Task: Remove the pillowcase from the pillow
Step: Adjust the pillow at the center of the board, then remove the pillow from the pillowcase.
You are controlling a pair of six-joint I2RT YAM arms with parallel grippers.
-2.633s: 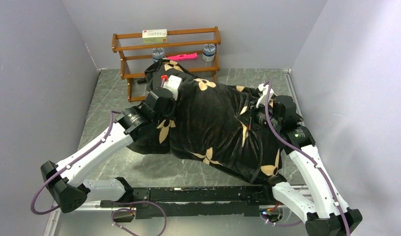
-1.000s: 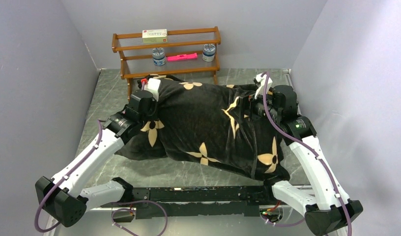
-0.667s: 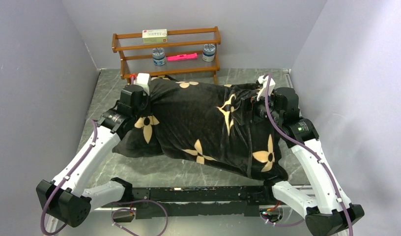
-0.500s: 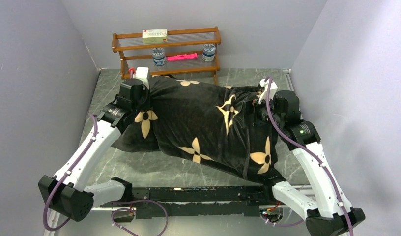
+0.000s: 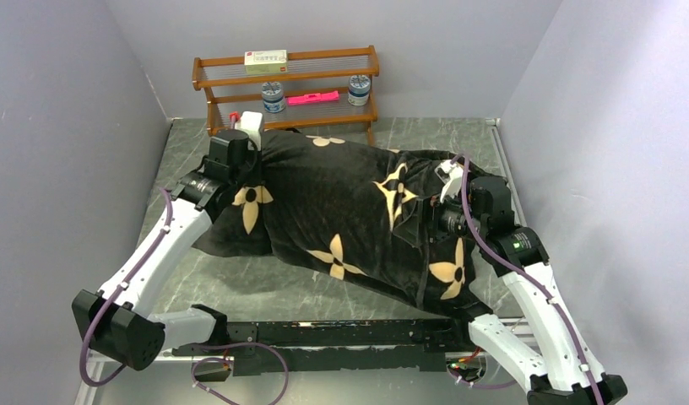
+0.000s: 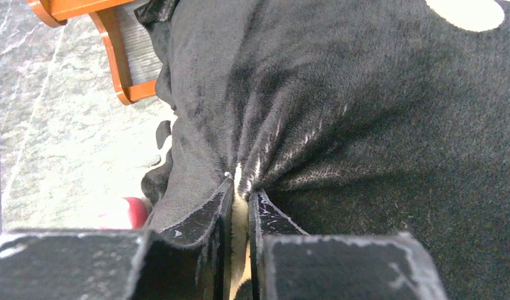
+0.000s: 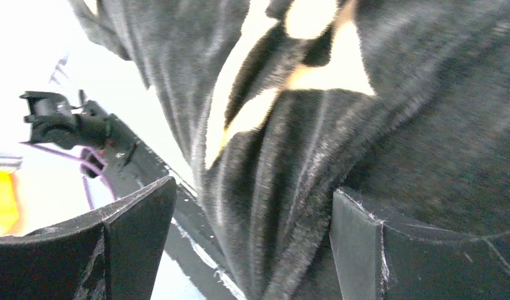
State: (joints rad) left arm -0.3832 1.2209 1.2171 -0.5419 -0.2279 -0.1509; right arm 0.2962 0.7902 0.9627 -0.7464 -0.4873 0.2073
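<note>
The black plush pillowcase (image 5: 349,211) with tan flower motifs lies bulging across the middle of the table. The pillow is hidden inside it. My left gripper (image 5: 250,156) sits at the pillowcase's far left corner, close to the shelf. In the left wrist view this gripper (image 6: 240,190) is shut on a gathered pinch of the black fabric (image 6: 365,94). My right gripper (image 5: 438,215) is at the right end. In the right wrist view it (image 7: 252,187) stands open, jaws wide apart, with a hanging fold of pillowcase (image 7: 290,206) between them, not squeezed.
A wooden shelf (image 5: 286,89) stands against the back wall with a box (image 5: 265,57), a pink item (image 5: 311,98) and two jars (image 5: 273,95). Its leg (image 6: 118,62) is just beyond my left gripper. A black rail (image 5: 324,337) runs along the near edge. Walls close in on both sides.
My left gripper has dragged its corner of the pillowcase back and left toward the shelf. My right gripper has drawn nearer and lower along the right end, its jaws now apart.
</note>
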